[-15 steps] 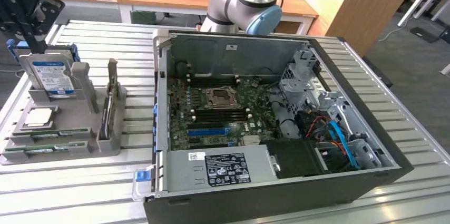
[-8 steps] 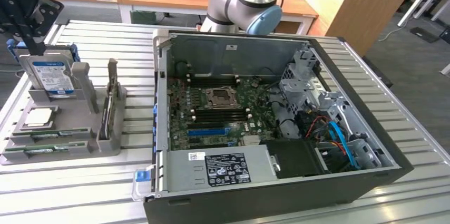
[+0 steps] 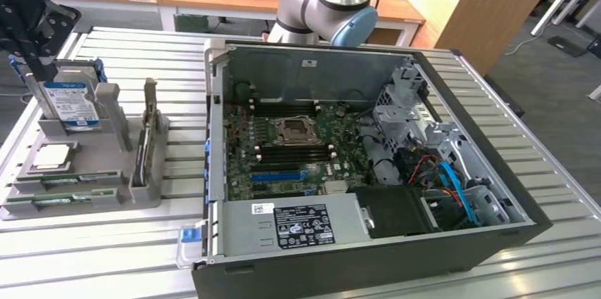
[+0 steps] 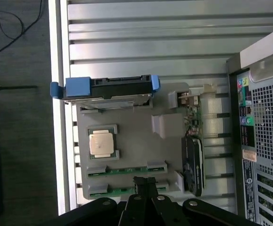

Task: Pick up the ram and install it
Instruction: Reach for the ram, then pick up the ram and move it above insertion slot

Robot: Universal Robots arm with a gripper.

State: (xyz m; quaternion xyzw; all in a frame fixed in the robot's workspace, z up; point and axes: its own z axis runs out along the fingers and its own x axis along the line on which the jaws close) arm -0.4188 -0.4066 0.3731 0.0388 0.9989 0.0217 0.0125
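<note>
Risks, as judged from here:
- Computer case [image 3: 376, 264], centre of the exterior view, open side up. Its dark memory slots [image 3: 291, 150] crowd the CPU socket, so a stick brought in tilted could jam or miss the latches.
- Grey holder [image 3: 94, 204], left of frame, on the slatted table [image 3: 94, 257]. If it is not fixed down, it may lift or slide when a stick binds in its groove.
- Ram [image 3: 70, 181], lower left of the exterior view, seated in the holder's front groove with a second stick [image 3: 58, 201] just beside it. There is little edge to pinch, so it would be easy to slip off or take the neighbour.
- Gripper [image 4: 145, 181] hangs above these two sticks, fingers together, holding nothing. Lowered like that, it would strike the board rather than straddle it.

Materials:
- Case: dark sheet metal outside, bare grey steel inside, green board.
- Table: ribbed, shiny metal slats.
- Holder: matte grey, blocky, looks like plastic.
- Hard drive [image 3: 70, 98]: silver with a blue label, standing upright.
- CPU [image 3: 52, 157]: square, silver lid.
- Ram: thin, flat, green.
</note>
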